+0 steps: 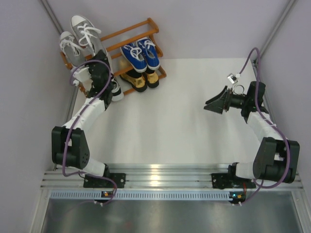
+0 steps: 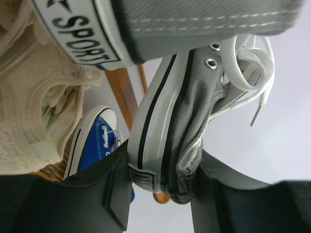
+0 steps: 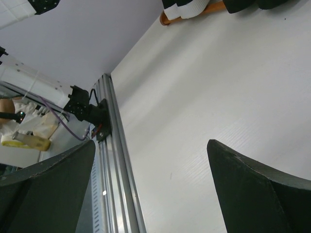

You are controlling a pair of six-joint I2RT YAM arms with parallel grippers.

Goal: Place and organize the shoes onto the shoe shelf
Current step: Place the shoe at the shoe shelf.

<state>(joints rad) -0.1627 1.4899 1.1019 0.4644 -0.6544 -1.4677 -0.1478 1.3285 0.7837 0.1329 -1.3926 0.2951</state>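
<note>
While pinching a grey sneaker (image 2: 189, 111) by the heel in the left gripper (image 2: 163, 182), looks to be seating it at the shelf's (image 1: 141, 25) left end, beside its mate (image 2: 209, 19). Needs the sole settled on the slats (image 2: 124, 92) before letting go. Holds the right gripper (image 1: 216, 103) spread, empty, well apart.

shoe shelf (image 1: 138, 26), lower left: hidden behind left arm (image 1: 88, 112) | beige lace-ups (image 2: 34, 107): blurred, cut off

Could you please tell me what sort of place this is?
Probably a robot lab cell: a white table walled by plain panels, an aluminium rail carrying the arm bases, a shoe shelf in one corner.
</note>
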